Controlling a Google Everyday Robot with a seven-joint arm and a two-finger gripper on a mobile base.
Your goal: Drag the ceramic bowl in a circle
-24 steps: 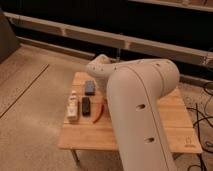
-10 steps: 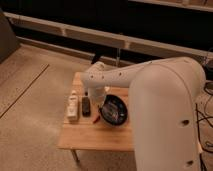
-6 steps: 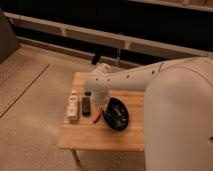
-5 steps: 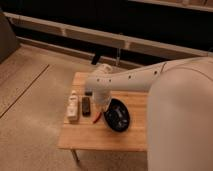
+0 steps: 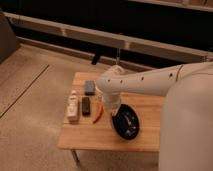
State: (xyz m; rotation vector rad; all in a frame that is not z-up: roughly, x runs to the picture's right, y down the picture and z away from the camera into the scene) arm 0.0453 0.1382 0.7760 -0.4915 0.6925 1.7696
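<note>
Camera view: my gripper (image 5: 112,107) sits at the far-left rim of the ceramic bowl (image 5: 127,124), right of centre on the wooden table (image 5: 87,139); it is shut. I judge the drag is in hand. Next I must lead the bowl round, clear of the red tool (image 5: 98,114) just left.

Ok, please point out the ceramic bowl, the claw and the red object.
ceramic bowl (image 5: 128,125): camera view, its dark inner floor.
claw (image 5: 113,110): camera view, its tip, at the bowl's left rim.
red object (image 5: 98,114): camera view, its middle, left of the bowl.

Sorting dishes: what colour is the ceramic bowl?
Bowl: black, light flecks, camera view; gripper at its rim.
</note>
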